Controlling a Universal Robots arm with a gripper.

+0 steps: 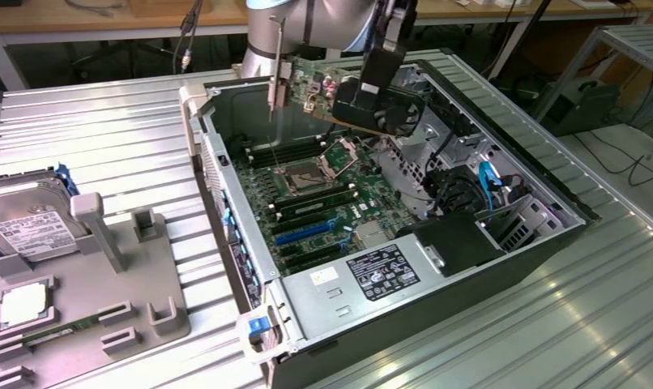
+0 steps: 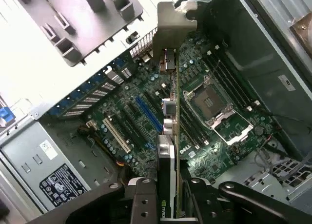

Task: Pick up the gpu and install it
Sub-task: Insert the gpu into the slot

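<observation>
The gripper [image 1: 372, 97], closed narrowly on the gpu [image 1: 324, 91], holds it edge-down in the air over the motherboard [image 1: 326, 203] of the open case [image 1: 232, 203], seemingly to align with the slots

A ribbed, light metal tabletop [image 1: 100, 138] is spreading across the foreground, catching bright light and throwing pale glare along its ridges. Behind it, a wooden workbench [image 1: 89, 20] is running along the back of the room, with deep shadow gathering beneath its top, where what may be chair legs or stands are showing, though that is hard to make out. At the exterior view's right, a grey metal rack [image 1: 634, 40] is standing beside a pale floor [image 1: 591, 150], where dark cables [image 1: 629, 166] are trailing.
</observation>
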